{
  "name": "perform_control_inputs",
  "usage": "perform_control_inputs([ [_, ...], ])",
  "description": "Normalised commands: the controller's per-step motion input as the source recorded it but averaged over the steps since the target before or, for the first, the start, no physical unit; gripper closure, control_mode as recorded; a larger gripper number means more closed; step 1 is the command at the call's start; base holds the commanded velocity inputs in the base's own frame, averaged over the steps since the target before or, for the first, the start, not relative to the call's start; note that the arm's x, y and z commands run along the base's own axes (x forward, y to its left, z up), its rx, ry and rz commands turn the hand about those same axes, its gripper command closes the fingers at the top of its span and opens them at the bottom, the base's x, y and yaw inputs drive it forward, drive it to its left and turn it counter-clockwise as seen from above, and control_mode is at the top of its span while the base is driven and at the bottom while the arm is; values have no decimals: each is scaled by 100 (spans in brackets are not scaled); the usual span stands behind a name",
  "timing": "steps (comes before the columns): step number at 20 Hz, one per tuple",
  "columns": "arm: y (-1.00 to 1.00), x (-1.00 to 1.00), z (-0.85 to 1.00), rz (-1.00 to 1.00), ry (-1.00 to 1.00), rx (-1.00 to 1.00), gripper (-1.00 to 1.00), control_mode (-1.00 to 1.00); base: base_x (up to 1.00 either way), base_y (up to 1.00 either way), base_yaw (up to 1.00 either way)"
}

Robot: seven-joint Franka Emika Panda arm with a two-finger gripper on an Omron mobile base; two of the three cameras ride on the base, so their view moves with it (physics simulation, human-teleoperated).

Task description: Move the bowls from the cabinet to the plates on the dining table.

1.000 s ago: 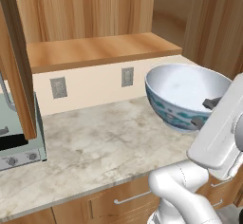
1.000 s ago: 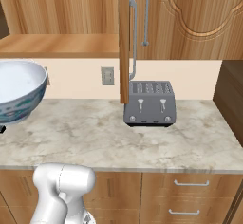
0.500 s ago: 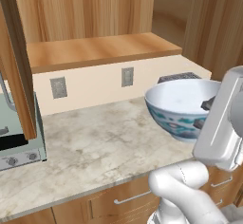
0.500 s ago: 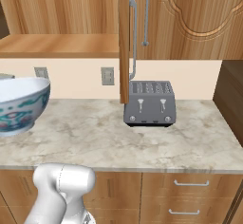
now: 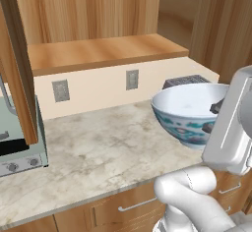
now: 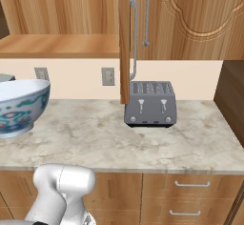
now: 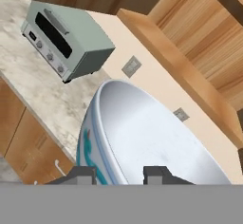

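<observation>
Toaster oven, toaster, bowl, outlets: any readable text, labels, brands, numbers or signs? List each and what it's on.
None readable.
Toaster oven: round knobs, no legible markings.
Toaster: two levers, no brand or numbers.
Bowl: teal and red pattern, decoration, no lettering.
Wall outlets: plain plates.
Cabinet door: carved curves, no signs.

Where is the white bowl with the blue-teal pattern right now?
The white bowl with the blue-teal pattern is out of the cabinet, held by its rim in the gripper above the marble counter, left of the grey toaster.
</observation>
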Motion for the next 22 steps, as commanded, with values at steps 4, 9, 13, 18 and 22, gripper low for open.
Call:
perform_control_inputs([
  [4,0,0,0,0,0,0,100,100,0,0,0],
  [9,0,0,0,0,0,0,100,100,-46,0,0],
  [13,0,0,0,0,0,0,100,100,-92,0,0],
  [18,0,0,0,0,0,0,100,100,-90,2,0],
  [22,0,0,0,0,0,0,100,100,-62,19,8],
])
